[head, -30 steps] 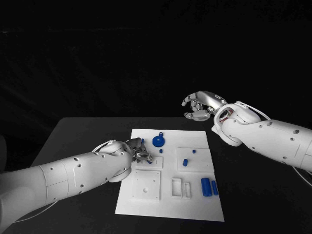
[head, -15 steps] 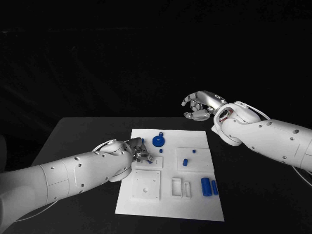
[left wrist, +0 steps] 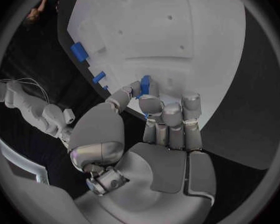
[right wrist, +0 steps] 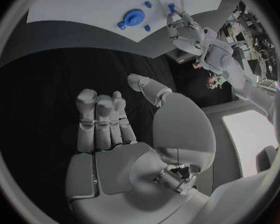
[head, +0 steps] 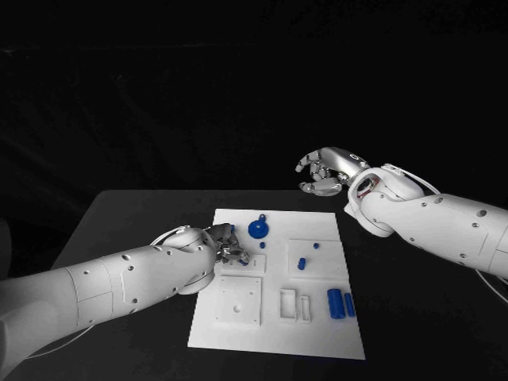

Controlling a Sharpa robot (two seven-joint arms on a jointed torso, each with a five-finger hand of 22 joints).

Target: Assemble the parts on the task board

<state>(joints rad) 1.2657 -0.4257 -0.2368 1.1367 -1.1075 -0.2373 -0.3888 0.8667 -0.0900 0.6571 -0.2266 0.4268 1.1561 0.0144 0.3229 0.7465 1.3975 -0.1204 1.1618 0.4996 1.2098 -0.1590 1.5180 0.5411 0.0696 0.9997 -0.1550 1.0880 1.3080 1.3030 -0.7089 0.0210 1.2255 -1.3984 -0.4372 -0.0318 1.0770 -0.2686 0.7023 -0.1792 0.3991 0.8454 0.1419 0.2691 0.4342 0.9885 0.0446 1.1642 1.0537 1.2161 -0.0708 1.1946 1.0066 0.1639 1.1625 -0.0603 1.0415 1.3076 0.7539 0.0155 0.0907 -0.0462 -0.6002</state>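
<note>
Small blue part point(left wrist: 145, 84) pinched between thumb and fingertips of the left hand point(head: 225, 242), held over the board point(head: 323, 333) near its left edge, just beside the blue gear point(head: 258, 231) and a small blue peg point(head: 262, 246). Grasp looks firm in the left wrist view, though whether the part already touches the board cannot be told. Further out on the board: another peg point(head: 302, 264) in the middle, two blue cylinders point(head: 336, 303) lying side by side near the right edge, a raised white square point(head: 239, 302) and white slotted holders point(head: 293, 306) toward the near end. Step in hand, by judgement — setting a picked part into the small white plate under the hand, with most of the assembly not yet done, since gear, pegs and cylinders lie loose or apart. Next move likely calls for lining the part up over its hole or socket, lowering it straight and letting go only once seated; a tilt could jam it or knock the nearby peg. Right hand point(head: 326, 171) raised well beyond the far edge of the board over the black table point(head: 128, 214), fingers curled in, grasping nothing — free to steady the board or fetch a cylinder.
</note>
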